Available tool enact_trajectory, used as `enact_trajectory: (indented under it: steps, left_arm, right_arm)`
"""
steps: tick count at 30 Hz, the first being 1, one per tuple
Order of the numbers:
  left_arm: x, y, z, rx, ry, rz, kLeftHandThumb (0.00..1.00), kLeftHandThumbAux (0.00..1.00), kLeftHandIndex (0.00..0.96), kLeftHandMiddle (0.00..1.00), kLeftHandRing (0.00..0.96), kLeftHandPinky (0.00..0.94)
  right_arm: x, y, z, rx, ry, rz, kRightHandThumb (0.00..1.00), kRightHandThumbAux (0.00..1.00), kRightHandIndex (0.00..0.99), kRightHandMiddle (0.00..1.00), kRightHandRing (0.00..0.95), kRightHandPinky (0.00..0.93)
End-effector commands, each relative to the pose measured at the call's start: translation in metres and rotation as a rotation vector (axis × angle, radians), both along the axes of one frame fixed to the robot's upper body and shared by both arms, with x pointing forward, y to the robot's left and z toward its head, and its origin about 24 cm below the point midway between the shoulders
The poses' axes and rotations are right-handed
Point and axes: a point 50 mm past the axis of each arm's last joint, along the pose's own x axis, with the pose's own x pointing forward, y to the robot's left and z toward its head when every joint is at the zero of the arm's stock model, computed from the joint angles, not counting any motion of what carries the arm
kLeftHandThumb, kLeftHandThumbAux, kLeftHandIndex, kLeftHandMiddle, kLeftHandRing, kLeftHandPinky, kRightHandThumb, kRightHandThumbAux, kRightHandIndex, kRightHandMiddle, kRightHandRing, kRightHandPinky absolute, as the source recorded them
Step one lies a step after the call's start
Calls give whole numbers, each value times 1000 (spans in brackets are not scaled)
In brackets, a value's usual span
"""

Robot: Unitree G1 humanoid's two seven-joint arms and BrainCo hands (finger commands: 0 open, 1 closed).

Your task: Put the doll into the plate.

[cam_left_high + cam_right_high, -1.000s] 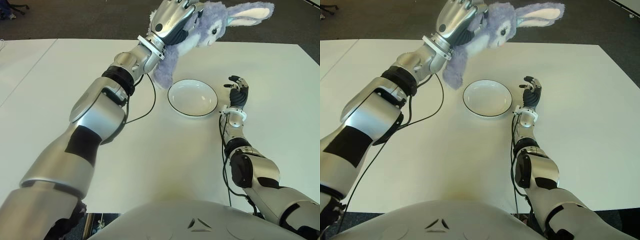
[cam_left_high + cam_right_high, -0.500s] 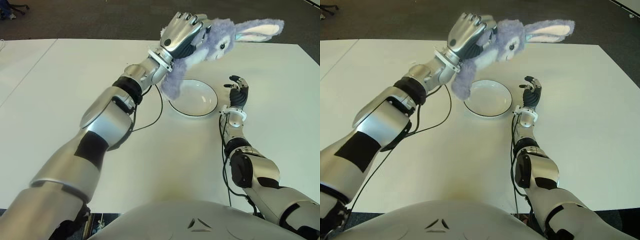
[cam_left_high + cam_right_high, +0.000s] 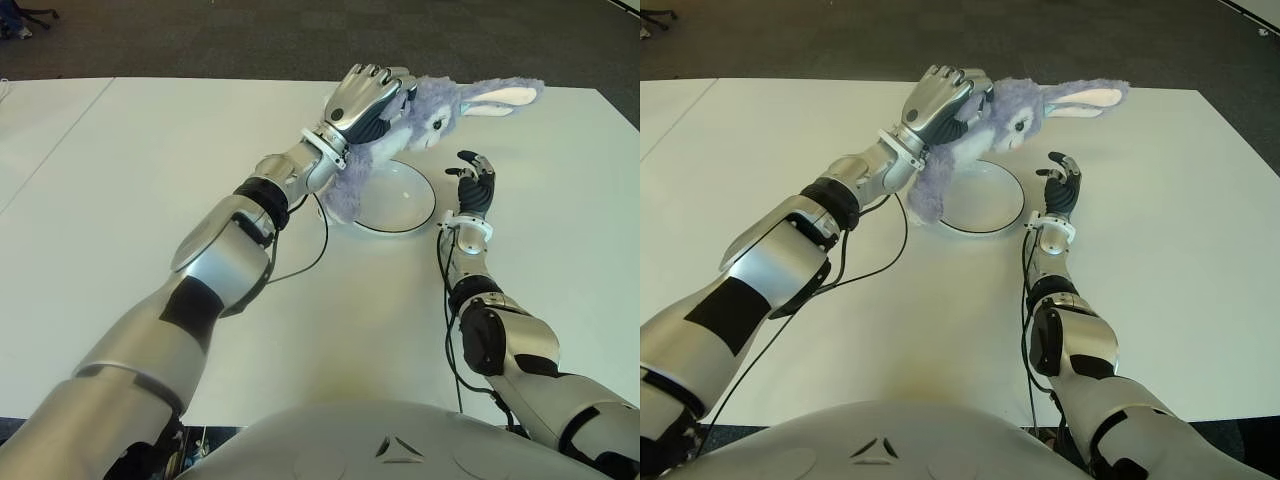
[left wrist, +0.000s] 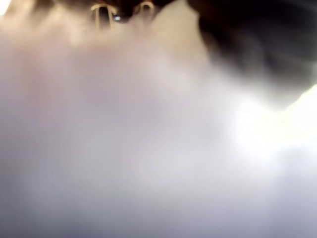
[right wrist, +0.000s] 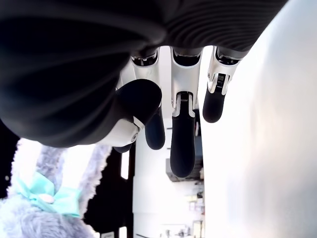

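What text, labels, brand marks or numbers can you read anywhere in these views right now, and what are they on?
No readable text in any view.
Doll, held in the left hand above the plate: no tag or lettering visible.
Plate: plain white, no mark.
Table: bare, no label.
Right hand, right of the plate: no legible marking.
Robot's torso: a small embossed triangular emblem, no letters.
Left wrist view: filled by fur, nothing readable.

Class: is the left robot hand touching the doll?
Touching: the right eye view shows the left robot hand gripping the doll.
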Motion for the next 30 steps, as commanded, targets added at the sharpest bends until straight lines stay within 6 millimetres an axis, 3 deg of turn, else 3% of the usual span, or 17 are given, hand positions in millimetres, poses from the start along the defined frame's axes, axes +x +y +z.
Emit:
enact_trajectory:
  steps: [1,5,9,17,30]
  left_arm:
    - [-4,9,-26,-14,117,30,738,697,440,829,822,821]
    - [-5,11,-30,1,112,46,737,697,440,831,824,835]
    - [-7,15,-36,8,108,61,738,697,441,836,830,848]
    - [-10,19,-44,6,118,74,738,697,440,839,833,845]
    - [-16,22,-58,7,170,75,737,697,440,840,829,839]
  right_arm:
    - [-95,40,-110,199,465,-23,1000,658,304,256,464,172]
    - [-96,40,-110,196,464,-26,1000,659,302,248,464,162]
    - [-96,40,-111,198,464,-22,1000,659,296,248,464,230]
    - [-97,39,-111,190,473,-21,1000,659,274,246,463,178]
    - [-96,37,-111,182,476,-27,1000,660,274,246,462,207]
